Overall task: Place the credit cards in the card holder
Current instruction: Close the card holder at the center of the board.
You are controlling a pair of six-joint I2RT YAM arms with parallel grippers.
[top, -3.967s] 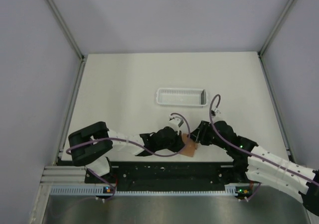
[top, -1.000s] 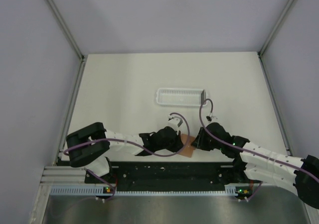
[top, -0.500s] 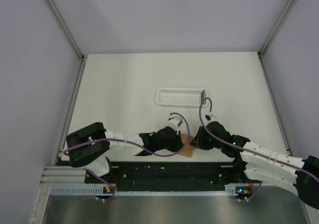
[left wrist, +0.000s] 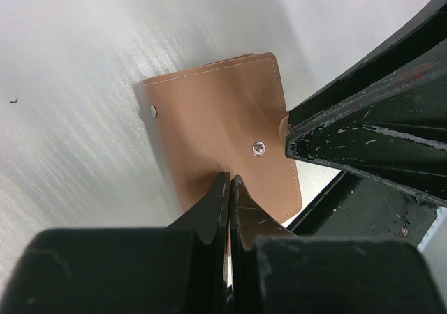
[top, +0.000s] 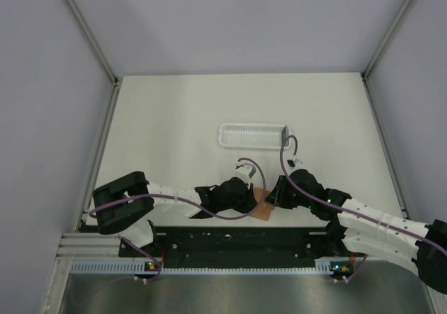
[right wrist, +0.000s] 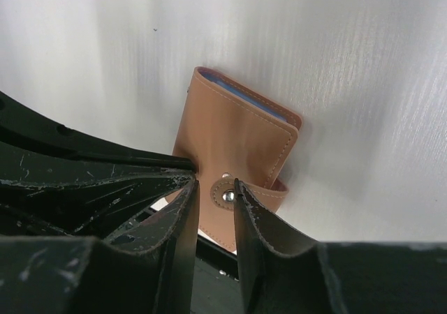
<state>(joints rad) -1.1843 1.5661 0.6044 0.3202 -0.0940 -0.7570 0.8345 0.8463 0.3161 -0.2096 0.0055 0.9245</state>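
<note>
White table (top: pixel 167 111), tan card holder (left wrist: pixel 216 118), left tool (left wrist: pixel 230 180) together, right tool (right wrist: pixel 215 187) part open at its strap

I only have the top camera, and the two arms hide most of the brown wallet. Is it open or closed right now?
Observer: It looks closed. In the right wrist view the tan leather folding wallet is folded, and its strap wraps over the edge.
Operator: What's the right arm doing there?
Observer: The right gripper has a finger on either side of the metal snap on that strap. I cannot tell whether it is pinching.
Operator: And the left?
Observer: In the left wrist view the left gripper is shut, with its tips at the wallet's near edge.
</note>
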